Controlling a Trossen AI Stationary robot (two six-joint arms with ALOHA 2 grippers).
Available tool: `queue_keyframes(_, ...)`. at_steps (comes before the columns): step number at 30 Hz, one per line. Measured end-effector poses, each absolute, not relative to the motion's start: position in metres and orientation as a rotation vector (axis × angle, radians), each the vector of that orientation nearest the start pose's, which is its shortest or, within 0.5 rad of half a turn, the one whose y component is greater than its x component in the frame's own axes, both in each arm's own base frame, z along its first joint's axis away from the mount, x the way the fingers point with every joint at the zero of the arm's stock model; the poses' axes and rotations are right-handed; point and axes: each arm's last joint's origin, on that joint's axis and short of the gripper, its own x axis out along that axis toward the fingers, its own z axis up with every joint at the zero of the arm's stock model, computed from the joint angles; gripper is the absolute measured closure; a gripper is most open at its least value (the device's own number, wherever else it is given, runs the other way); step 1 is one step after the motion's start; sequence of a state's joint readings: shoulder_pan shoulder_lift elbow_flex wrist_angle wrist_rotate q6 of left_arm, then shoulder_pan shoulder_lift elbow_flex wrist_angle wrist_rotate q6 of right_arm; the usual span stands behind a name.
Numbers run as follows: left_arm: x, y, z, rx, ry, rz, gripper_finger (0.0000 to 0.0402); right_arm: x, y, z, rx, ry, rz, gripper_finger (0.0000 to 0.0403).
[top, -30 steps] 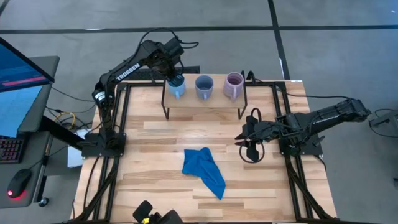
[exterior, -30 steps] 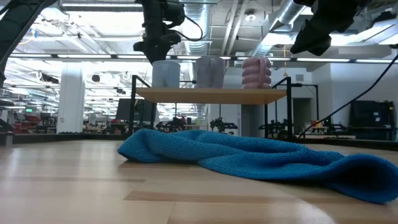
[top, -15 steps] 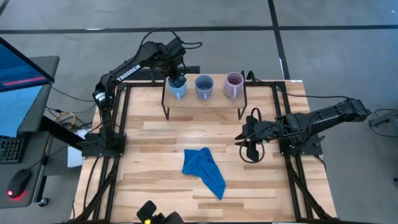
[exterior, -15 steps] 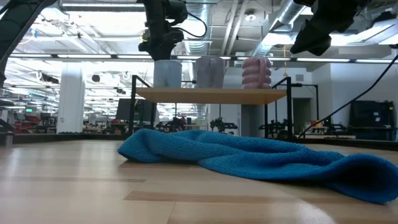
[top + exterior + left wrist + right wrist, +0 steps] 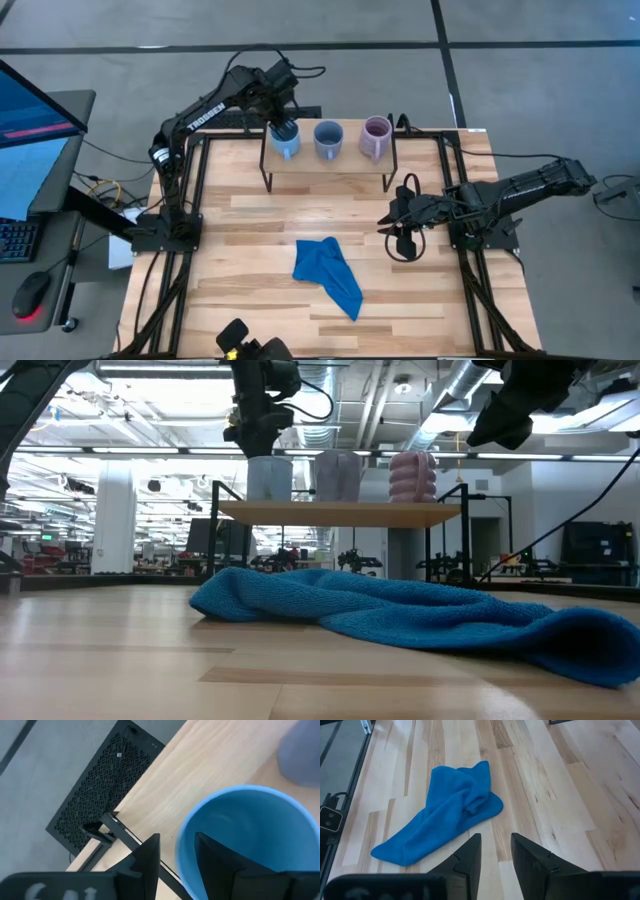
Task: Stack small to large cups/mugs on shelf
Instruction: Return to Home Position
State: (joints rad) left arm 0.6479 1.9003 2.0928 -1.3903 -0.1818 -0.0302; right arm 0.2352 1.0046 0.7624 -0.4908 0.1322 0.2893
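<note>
Three mugs stand in a row on the low wooden shelf (image 5: pixel 330 168) at the table's far side: light blue (image 5: pixel 285 142) on the left, grey-blue (image 5: pixel 328 140) in the middle, pale purple (image 5: pixel 376 138) on the right. All three rest upright on their bases, as the low view shows (image 5: pixel 340 513). My left gripper (image 5: pixel 284 128) comes down on the light blue mug (image 5: pixel 250 835) and is partly open around its rim. My right gripper (image 5: pixel 400 238) hangs over the table's right part, fingers slightly apart and empty (image 5: pixel 496 840). My left gripper has the light blue mug's rim wall (image 5: pixel 182 845) between its two fingers, one finger (image 5: pixel 215 862) inside the mug and one (image 5: pixel 145 862) outside. The fingers come from above, pointing down. The mug stands upright with its base on the shelf's left end (image 5: pixel 268 478).
A crumpled blue cloth (image 5: pixel 328 272) lies on the tabletop near the middle, in front of the shelf and left of my right gripper. The shelf's thin black legs (image 5: pixel 266 180) stand on the table. A perforated black box (image 5: pixel 100 800) sits behind the shelf.
My left gripper has shifted a little toward the table's right edge at the light blue mug and has kept still for the last half second. The other mugs, the cloth and my right gripper have not moved.
</note>
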Motion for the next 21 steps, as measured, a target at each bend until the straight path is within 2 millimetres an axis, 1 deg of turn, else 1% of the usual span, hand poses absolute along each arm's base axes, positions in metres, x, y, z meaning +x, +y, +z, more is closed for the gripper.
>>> queue_keyframes(4,0.290,0.228,0.375,-0.330,1.156,0.713,0.0288,0.197,0.043,0.261,0.142,0.730,-0.007,0.0274)
queue_keyframes(8,0.290,0.225,0.389,-0.314,1.106,0.683,0.0288,0.197,0.043,0.261,0.142,0.731,-0.007,0.0274)
queue_keyframes(11,0.287,0.224,0.406,-0.289,1.047,0.694,0.0288,0.197,0.043,0.261,0.142,0.731,-0.007,0.0274)
queue_keyframes(15,0.278,0.218,0.438,-0.239,0.947,0.715,0.0288,0.197,0.043,0.261,0.141,0.731,-0.007,0.0274)
queue_keyframes(17,0.270,0.212,0.452,-0.202,0.864,0.714,0.0288,0.198,0.043,0.261,0.119,0.728,-0.013,0.0274)
queue_keyframes(21,0.248,0.192,0.479,-0.152,0.724,0.651,0.0288,0.197,0.040,0.262,0.058,0.712,-0.060,0.0274)
